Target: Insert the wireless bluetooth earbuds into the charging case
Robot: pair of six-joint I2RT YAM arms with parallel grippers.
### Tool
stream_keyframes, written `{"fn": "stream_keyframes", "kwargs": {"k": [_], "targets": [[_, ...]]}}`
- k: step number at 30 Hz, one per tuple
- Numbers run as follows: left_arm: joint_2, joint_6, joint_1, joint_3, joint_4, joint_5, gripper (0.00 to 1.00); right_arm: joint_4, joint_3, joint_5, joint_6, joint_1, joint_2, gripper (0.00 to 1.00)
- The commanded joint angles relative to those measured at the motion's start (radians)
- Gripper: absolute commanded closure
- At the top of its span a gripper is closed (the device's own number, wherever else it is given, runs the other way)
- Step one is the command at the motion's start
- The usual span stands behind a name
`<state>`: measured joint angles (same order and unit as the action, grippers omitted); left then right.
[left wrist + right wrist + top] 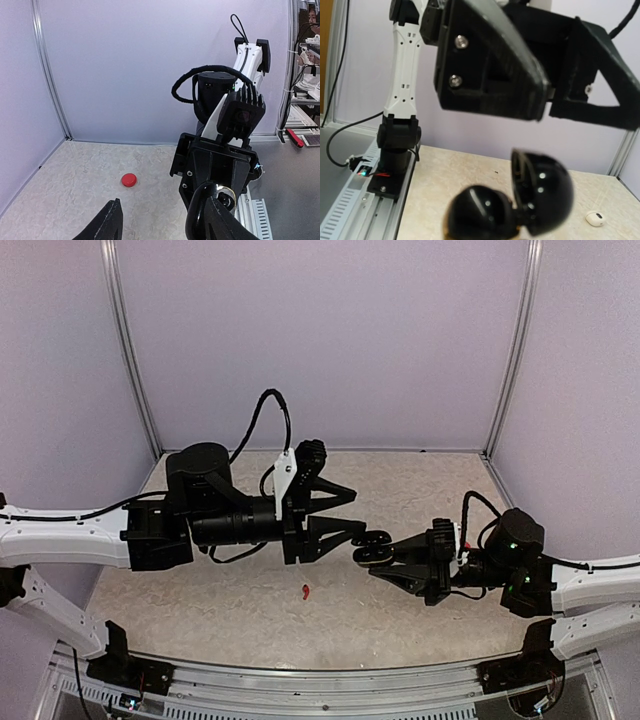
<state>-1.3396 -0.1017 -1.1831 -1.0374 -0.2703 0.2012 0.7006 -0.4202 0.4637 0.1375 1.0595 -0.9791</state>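
- Count: two earbuds seen (one red, one white), one charging case, one red round object, two grippers. No black earbud could be made out.
- Nearest: red earbud [304, 591], a tiny curved red piece, lay alone on the speckled beige table [200, 610], near of the left gripper and well apart from both arms.
- Mid-table, left: left gripper [358, 511] was held above the table, pointing right. Its fingers were partly open with nothing between them.
- Mid-table, right: right gripper [378, 552] pointed left, its tip just beside the lower finger of the left gripper. It was pinched on the charging case [542, 190], which was off the table.
- Case: glossy black, pebble-shaped, hinged open like a clamshell with the lid upright. Its inside was too blurred in the right wrist view to tell the contents.
- Farther: white earbud [595, 218], a small white oval with a dark spot, lay on the table beyond the case. It was hidden in the top view.
- Red round object [129, 179], flat and disc-like, sat on the table in the left wrist view, apart from the arms. It was hidden in the top view.
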Motion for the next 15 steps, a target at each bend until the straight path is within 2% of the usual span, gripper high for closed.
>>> {"fn": "stream_keyframes", "kwargs": {"k": [1, 6, 10, 15], "targets": [[0.012, 0.013, 0.009, 0.001, -0.025, -0.008, 0.43, 0.015, -0.004, -0.004, -0.001, 0.008, 0.009, 1.0], [0.032, 0.094, 0.084, 0.029, -0.03, -0.068, 0.38, 0.018, 0.01, -0.035, -0.007, 0.008, 0.034, 1.0], [0.001, 0.229, 0.237, 0.0, 0.077, -0.138, 0.37, 0.001, 0.017, -0.062, -0.007, 0.006, 0.064, 1.0], [-0.082, 0.35, 0.441, -0.038, 0.224, -0.151, 0.37, -0.026, 0.024, -0.087, -0.01, 0.003, 0.092, 1.0]]}}
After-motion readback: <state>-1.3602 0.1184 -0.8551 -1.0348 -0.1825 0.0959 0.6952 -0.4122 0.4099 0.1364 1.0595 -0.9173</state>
